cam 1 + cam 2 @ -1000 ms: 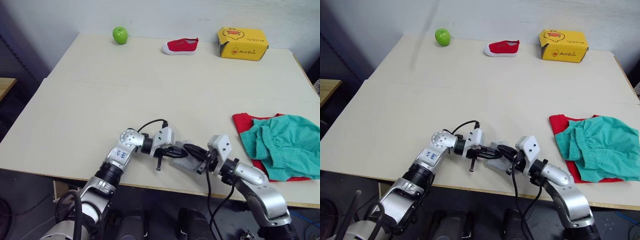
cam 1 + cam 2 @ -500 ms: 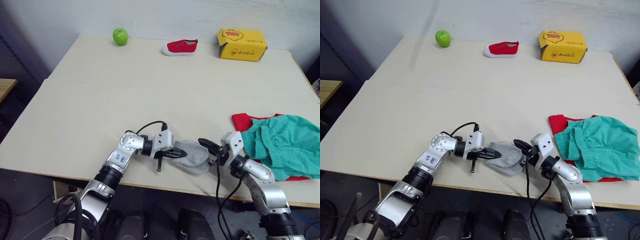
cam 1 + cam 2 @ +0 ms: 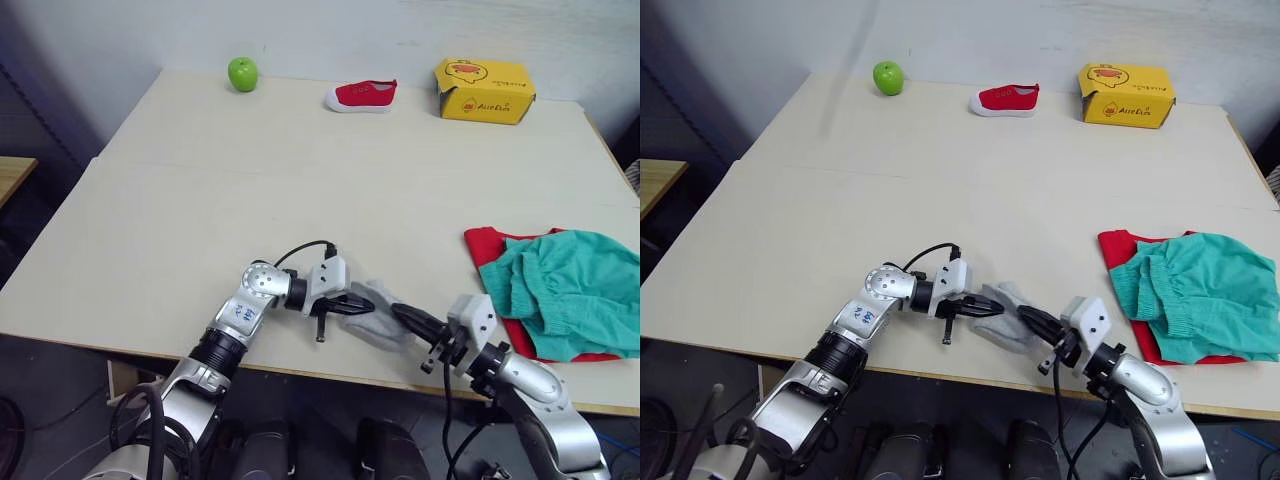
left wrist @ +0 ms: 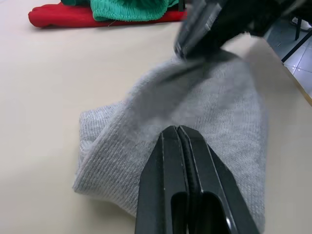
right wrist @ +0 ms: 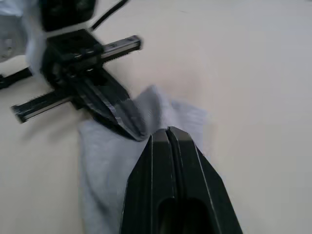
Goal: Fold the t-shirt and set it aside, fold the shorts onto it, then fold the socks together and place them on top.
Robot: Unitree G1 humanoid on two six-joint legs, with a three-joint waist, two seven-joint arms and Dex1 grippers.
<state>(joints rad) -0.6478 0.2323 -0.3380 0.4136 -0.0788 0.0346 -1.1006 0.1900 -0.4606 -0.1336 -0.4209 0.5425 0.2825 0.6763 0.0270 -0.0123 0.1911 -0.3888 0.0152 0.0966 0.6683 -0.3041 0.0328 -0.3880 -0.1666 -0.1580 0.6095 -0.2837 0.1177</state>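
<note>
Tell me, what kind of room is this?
Probably a robot test room, not a home: a plain table set with unrelated props, a green apple, a small red shoe and a yellow box, beside practice laundry.

The two head views looked forward and down from above the near edge of the table [image 3: 200, 200], taking in its whole top as far as the yellow box [image 3: 485, 89] at the far side; both covered the same scene with a slight sideways offset. The left wrist view sat low and close over the socks [image 4: 195, 117], facing across them toward the shorts [image 4: 131, 7]. The right wrist view looked closely at the socks from the opposite side. All four views shared the socks.
</note>
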